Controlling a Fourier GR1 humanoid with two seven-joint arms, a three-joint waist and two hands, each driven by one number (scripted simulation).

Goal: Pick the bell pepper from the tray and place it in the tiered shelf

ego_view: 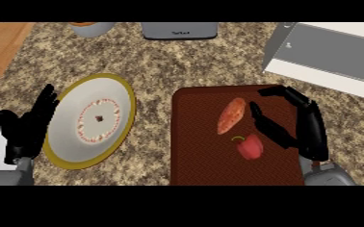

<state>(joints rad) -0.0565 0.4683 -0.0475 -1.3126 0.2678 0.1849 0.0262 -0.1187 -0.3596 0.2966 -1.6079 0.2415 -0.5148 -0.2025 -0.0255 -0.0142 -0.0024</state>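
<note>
Reaching open-fingered, right hand nears the bell pepper by the tray's right edge; closing around it comes next

Granite counter: plate, tray, shelf.

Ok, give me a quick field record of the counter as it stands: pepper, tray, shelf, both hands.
pepper: red bell pepper lying on the tray, not held
tray: dark red tray, also holds a sweet potato above the pepper
shelf: white shelf at upper right, beyond the tray
right hand: open, over the tray's right side, beside the pepper
left hand: open, resting at left edge beside the plate
</note>
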